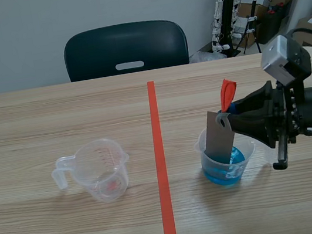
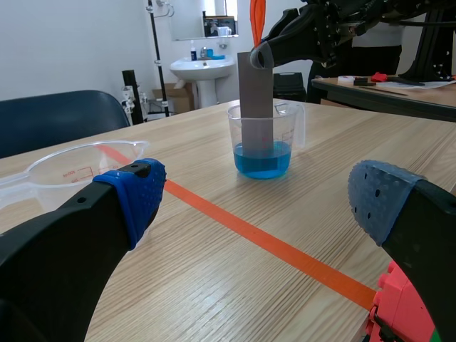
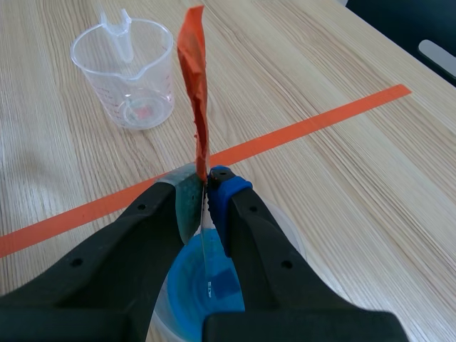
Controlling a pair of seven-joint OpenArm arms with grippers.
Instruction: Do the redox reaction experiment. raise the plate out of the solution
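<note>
The fingers (image 3: 182, 203) of your right gripper (image 3: 206, 189) are pinched on the top of the grey plate (image 1: 219, 138), just under its orange tab (image 1: 227, 92); your left gripper (image 2: 260, 194) gapes wide, holding nothing, low over the table (image 1: 55, 115). The plate leans in the clear beaker (image 1: 246, 153), its lower end in the blue solution (image 1: 236, 172).

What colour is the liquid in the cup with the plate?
The liquid around the plate is bright blue, clearest in the left wrist view.
</note>
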